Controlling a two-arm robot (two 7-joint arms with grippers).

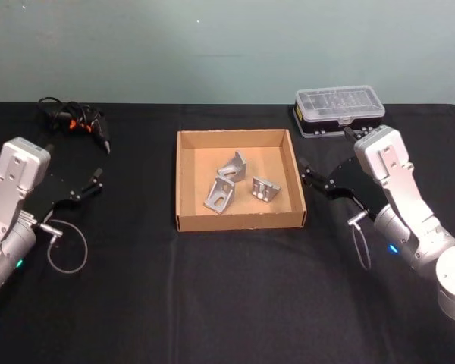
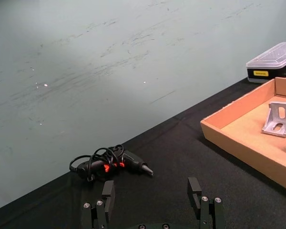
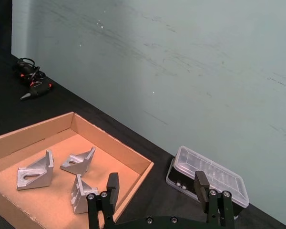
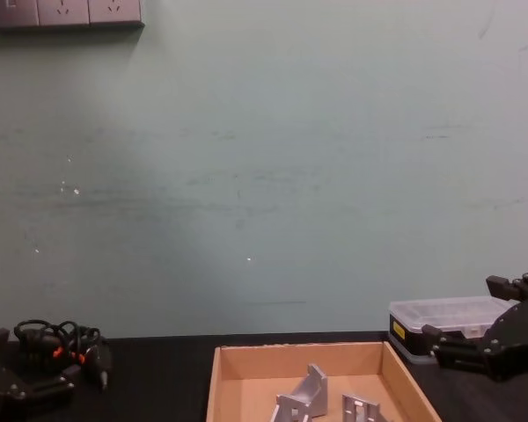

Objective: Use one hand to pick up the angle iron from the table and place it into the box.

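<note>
The tan cardboard box sits mid-table on the black table. Inside it lie three silver angle irons: one near the back, one at the front left and one to the right. They also show in the right wrist view and the chest view. My left hand hovers left of the box, open and holding nothing, its fingers spread apart. To the right of the box, my right hand is open and holds nothing, with its fingers also spread.
A clear-lidded black case with a yellow label stands behind the right hand. A black tool with an orange-marked coiled cable lies at the back left. A pale green wall rises behind the table.
</note>
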